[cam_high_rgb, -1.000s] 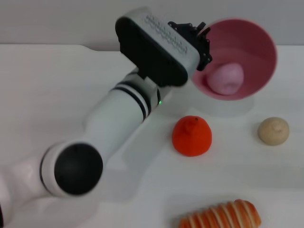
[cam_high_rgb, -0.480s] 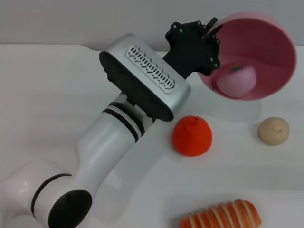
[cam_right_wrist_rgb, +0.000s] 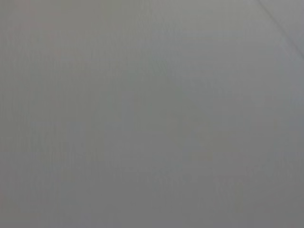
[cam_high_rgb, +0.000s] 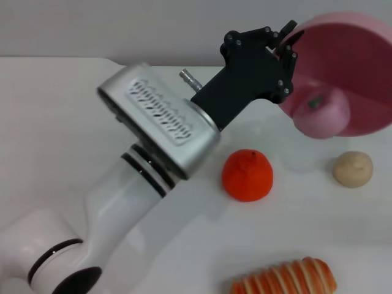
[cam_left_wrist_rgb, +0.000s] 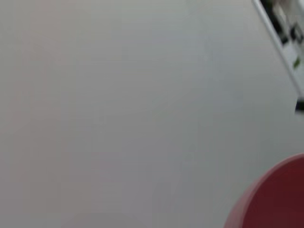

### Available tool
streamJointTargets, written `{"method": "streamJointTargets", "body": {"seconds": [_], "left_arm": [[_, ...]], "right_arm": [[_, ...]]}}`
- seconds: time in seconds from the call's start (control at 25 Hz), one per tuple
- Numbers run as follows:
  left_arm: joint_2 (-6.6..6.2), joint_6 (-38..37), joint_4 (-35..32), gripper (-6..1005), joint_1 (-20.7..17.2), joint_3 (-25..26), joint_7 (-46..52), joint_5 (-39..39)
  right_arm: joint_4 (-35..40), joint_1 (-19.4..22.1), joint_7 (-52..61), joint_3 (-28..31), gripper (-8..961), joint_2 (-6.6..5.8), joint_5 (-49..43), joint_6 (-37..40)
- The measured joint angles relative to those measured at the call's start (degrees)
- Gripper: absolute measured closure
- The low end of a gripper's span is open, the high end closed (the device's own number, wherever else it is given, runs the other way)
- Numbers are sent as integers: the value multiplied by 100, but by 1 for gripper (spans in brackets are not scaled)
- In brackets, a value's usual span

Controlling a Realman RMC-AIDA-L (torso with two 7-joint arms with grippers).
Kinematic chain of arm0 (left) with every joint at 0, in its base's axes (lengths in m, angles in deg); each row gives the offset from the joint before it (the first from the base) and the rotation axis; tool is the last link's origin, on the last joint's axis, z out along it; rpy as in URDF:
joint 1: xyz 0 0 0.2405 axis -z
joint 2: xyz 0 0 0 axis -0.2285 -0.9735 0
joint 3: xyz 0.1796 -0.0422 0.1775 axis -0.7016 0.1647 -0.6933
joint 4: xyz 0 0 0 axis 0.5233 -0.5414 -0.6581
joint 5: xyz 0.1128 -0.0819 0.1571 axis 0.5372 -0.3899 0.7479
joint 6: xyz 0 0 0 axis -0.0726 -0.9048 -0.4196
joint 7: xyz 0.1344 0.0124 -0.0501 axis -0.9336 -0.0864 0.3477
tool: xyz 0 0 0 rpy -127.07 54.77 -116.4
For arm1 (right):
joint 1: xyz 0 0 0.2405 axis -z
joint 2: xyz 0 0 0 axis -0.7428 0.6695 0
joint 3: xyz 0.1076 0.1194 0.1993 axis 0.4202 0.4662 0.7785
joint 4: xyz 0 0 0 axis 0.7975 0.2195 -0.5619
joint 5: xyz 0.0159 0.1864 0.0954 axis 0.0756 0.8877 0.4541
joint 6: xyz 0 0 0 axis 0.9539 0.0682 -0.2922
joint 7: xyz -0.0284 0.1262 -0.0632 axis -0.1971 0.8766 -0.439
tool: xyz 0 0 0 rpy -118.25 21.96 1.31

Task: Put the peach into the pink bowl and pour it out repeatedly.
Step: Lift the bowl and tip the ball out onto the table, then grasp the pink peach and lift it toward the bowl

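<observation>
— Where is the pink bowl (cam_high_rgb: pixel 352 73) at this moment?

— Lifted off the white table (cam_high_rgb: pixel 61 110) and tipped steeply on its side, its mouth facing the camera and downward. The left gripper (cam_high_rgb: pixel 286 44) is clamped on the bowl's rim at the edge nearest the arm, so the bowl hangs from that hold. In the left wrist view only a curved reddish slice of the bowl (cam_left_wrist_rgb: pixel 275 199) shows, in one corner.

— And the peach (cam_high_rgb: pixel 321 113)?

— Right at the bowl's lower lip, part of it already past the rim, green stem mark turned up toward the camera. It does not touch the table beneath.

— What else lies around the bowl?

— An orange-red fruit (cam_high_rgb: pixel 247 174) sits on the table below the bowl and toward the arm's side, apart from the peach. A small beige ball (cam_high_rgb: pixel 353 168) rests below the bowl, just under the peach but not touching it. Nearer the camera than both lies a striped orange-and-white piece (cam_high_rgb: pixel 285 278), well apart from the bowl.

— The right gripper?

— Not visible anywhere — its wrist view gives only a plain grey surface.
</observation>
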Motion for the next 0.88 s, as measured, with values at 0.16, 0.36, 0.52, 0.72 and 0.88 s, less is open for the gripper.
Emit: {"method": "streamJointTargets", "body": {"seconds": [0.16,0.36,0.52,0.72,0.88], "left_arm": [[2,-550,320,889,30,-1,597,303],[4,-780,471,889,69,8,1029,515],[4,-813,567,888,119,53,1274,732],[-5,-654,586,887,189,85,1418,755],[-25,-407,587,887,261,154,1679,757]], "right_arm": [[-4,-12,0,0,389,0,0,0],[-14,-28,0,-1,390,0,-3,-13],[-17,-39,0,-7,390,0,-6,-27],[-18,-46,0,-75,390,0,-12,-47],[-18,-45,0,-161,390,0,-45,-56]]}}
